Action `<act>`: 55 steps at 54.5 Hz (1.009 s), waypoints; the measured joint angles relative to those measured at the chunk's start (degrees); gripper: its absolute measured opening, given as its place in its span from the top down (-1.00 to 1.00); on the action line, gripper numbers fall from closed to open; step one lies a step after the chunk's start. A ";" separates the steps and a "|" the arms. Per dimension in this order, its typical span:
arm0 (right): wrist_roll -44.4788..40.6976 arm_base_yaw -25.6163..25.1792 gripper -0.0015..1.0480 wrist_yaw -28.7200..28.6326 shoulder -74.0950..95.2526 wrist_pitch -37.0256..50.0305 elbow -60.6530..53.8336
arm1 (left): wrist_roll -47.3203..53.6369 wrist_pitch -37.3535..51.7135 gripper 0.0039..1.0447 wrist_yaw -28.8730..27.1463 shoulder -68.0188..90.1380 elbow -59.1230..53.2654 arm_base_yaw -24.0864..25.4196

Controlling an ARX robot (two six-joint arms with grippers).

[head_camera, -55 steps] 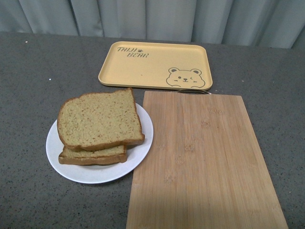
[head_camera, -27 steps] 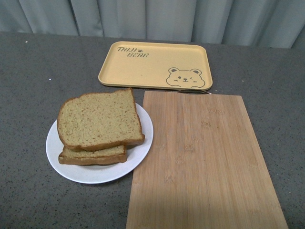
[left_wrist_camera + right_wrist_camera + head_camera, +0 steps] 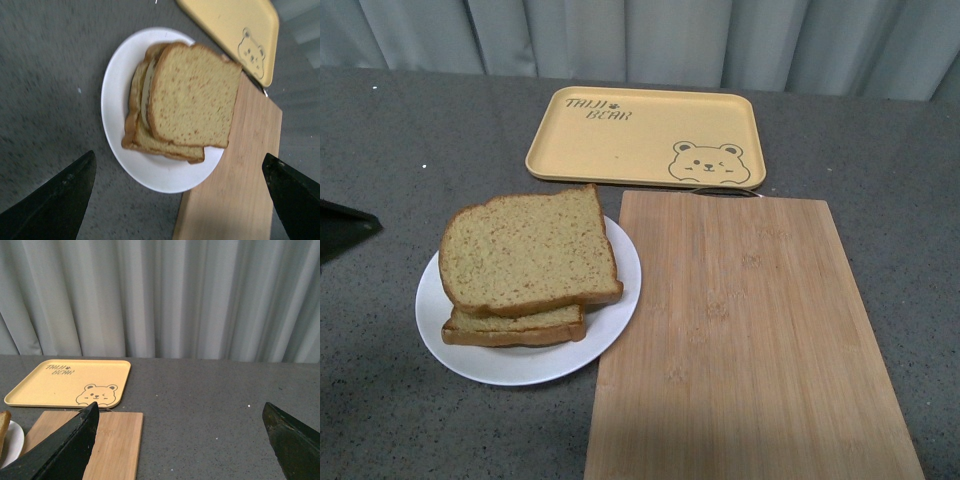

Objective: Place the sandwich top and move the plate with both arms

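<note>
Sandwich top lies flat on a second slice, and both sit on the plate at the near left of the grey table. The top slice is skewed against the one under it, and its far corner pokes out past the plate's far rim. In the left wrist view a pale layer shows between the slices.

The plate's right rim laps onto the left edge of the wooden board. The plate's left and near rims have bare table around them. The board top is bare. The yellow bear tray is just behind the board's far edge and well apart from the plate. A grey curtain runs along the back.

Left gripper hangs off to the left of the plate with its fingers spread wide, gripping nothing. In the front view only a black tip shows at the left border, apart from the plate rim.

Right gripper is also spread wide and holds nothing. It sits over open table right of the board and faces the curtain.
</note>
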 joint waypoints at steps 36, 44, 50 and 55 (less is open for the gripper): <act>0.00 0.00 -0.82 0.00 0.00 0.00 0.00 | -9.42 4.92 -0.88 3.65 27.58 5.42 -1.86; 0.00 0.00 -0.82 0.00 0.00 0.00 0.00 | -10.93 6.67 -0.88 4.74 30.16 6.80 -2.40; 0.00 0.00 -0.82 0.00 0.00 0.00 0.00 | -11.41 7.28 -0.86 5.38 30.97 7.37 -2.82; 0.00 0.00 -0.82 0.00 0.00 0.00 0.00 | -11.50 7.28 -0.60 5.97 31.61 7.82 -3.37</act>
